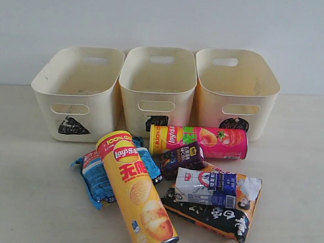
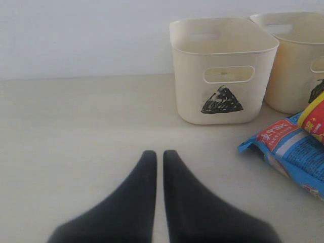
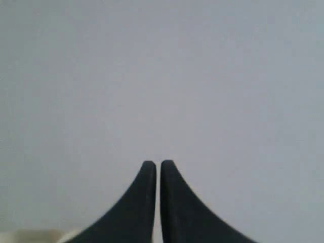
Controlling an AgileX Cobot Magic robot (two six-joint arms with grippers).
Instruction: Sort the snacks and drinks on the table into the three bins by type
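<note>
table [image 1: 26, 190]: pale beige.
- three bins in a row at the back, touching: triangle bin [image 1: 47, 101], square bin [image 1: 132, 106], and circle bin [image 1: 206, 110], its mark partly hidden.
- pink chip can [image 1: 205, 142]: on its side before the square and circle bins.
- dark purple carton [image 1: 183, 157]: just in front of the pink can.
- yellow lay's chip can [image 1: 135, 191]: lying across the blue crinkly packet [image 1: 95, 178].
- white and blue carton [image 1: 206, 187]: flat on the orange-and-black bag [image 1: 222, 216].
- left gripper [image 2: 159, 154]: jaws pressed together, holding nothing, well above bare table facing the triangle bin.
- right gripper [image 3: 154, 164]: jaws pressed together, holding nothing, facing a blank wall.
</note>
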